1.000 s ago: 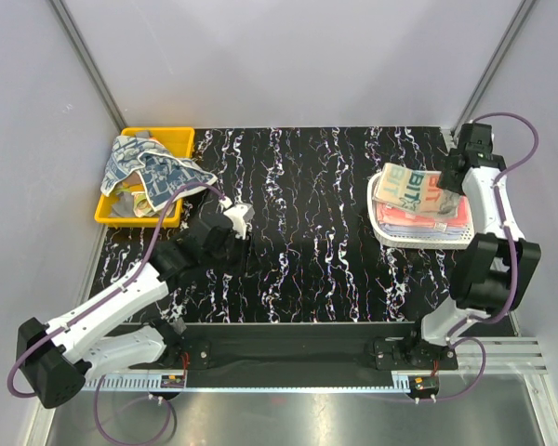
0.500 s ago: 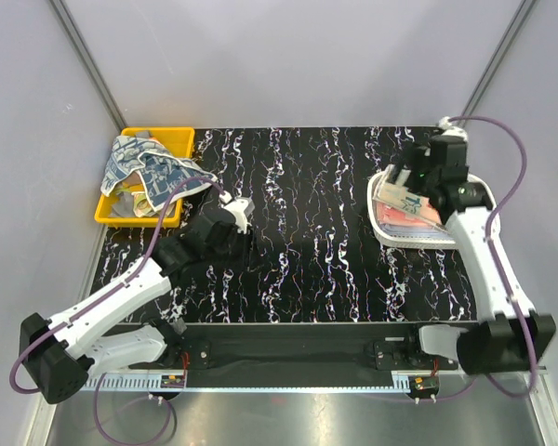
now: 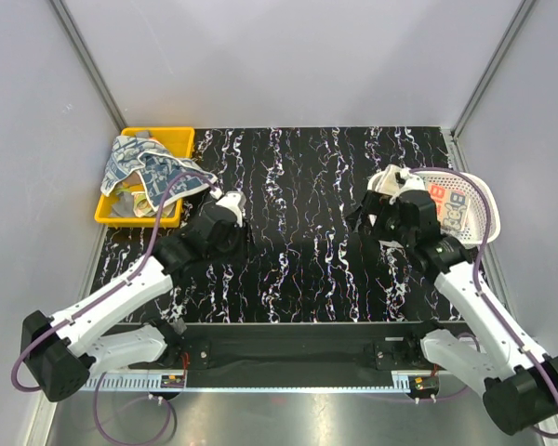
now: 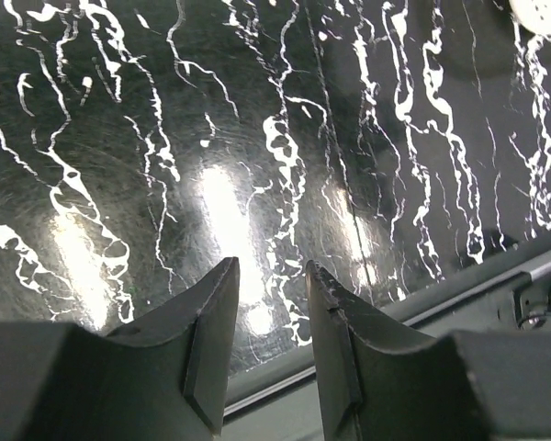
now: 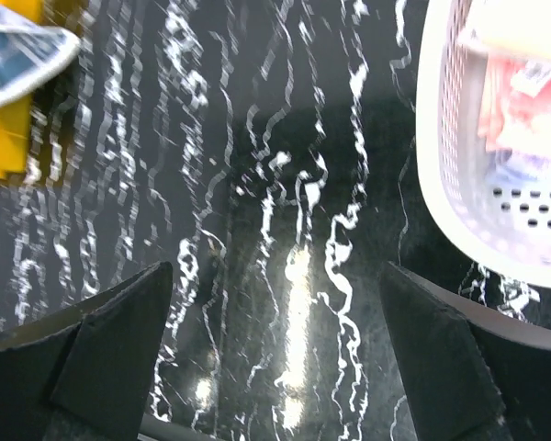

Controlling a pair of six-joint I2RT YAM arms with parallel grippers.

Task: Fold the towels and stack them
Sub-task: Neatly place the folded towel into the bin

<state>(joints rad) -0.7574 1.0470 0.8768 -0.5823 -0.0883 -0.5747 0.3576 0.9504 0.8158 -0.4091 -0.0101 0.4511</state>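
Note:
Patterned blue-and-beige towels (image 3: 141, 167) hang over the yellow bin; a corner of one towel (image 5: 18, 50) shows in the right wrist view. Folded towels (image 3: 452, 206), the top one beige with lettering, lie in the white mesh basket, and pink folded towels (image 5: 523, 101) show through its mesh. My left gripper (image 3: 225, 237) (image 4: 270, 265) hovers over bare table right of the bin, open, nothing between its fingers. My right gripper (image 3: 372, 216) (image 5: 275, 268) is just left of the basket above the table, open wide and empty.
The yellow bin (image 3: 172, 139) (image 5: 2, 138) sits at the back left, the white mesh basket (image 3: 484, 218) (image 5: 441, 184) at the right. The black marbled table (image 3: 298, 186) lies between the arms. A metal rail (image 4: 496, 285) runs along the near edge.
My right arm swung off the basket leftward to just beside it and its jaws opened wide. The left gripper shifted slightly and opened a little more.

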